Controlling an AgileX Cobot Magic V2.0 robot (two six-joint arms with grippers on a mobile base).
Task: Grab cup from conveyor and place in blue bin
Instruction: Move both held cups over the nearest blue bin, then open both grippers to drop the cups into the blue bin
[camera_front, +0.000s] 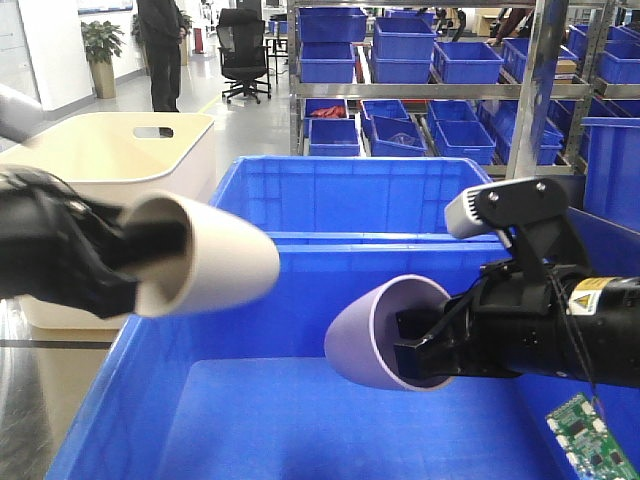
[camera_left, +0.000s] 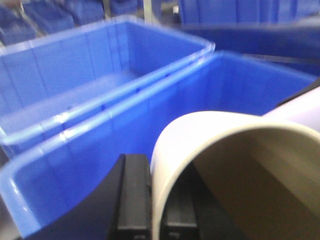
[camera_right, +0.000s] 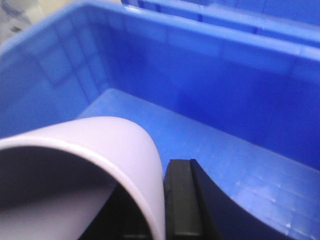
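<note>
A slip is the likeliest fault from here. Each cup is held only by a pinch on its thin wall near the mouth, so a small jolt could let it rotate or drop early. The smooth cream-coloured tapered cup (camera_front: 215, 262) is judged the more exposed. In the front view it hangs close to the left wall of the large, deep bright blue plastic bin (camera_front: 260, 420). If it were let go there, it could strike the rim and fall outside, towards the cream-white tub with a handle cutout (camera_front: 110, 145). The two arms also reach in from opposite sides, so crowding over the same spot could knock one cup against the other.

The left jaws are clenched on the cream cup's wall. A black finger (camera_left: 134, 197) shows outside the rim, and the other is judged to be inside the mouth. The cup is held sideways, its closed end pointing towards the middle of the bin.

The right jaws are likewise clamped on the pale lilac tapered cup (camera_front: 365, 345), one finger inside and one outside. This cup is also held sideways, over the bin's interior and clear of its floor.

A second blue crate (camera_front: 340, 195) stands just behind. The conveyor is not in view.
</note>
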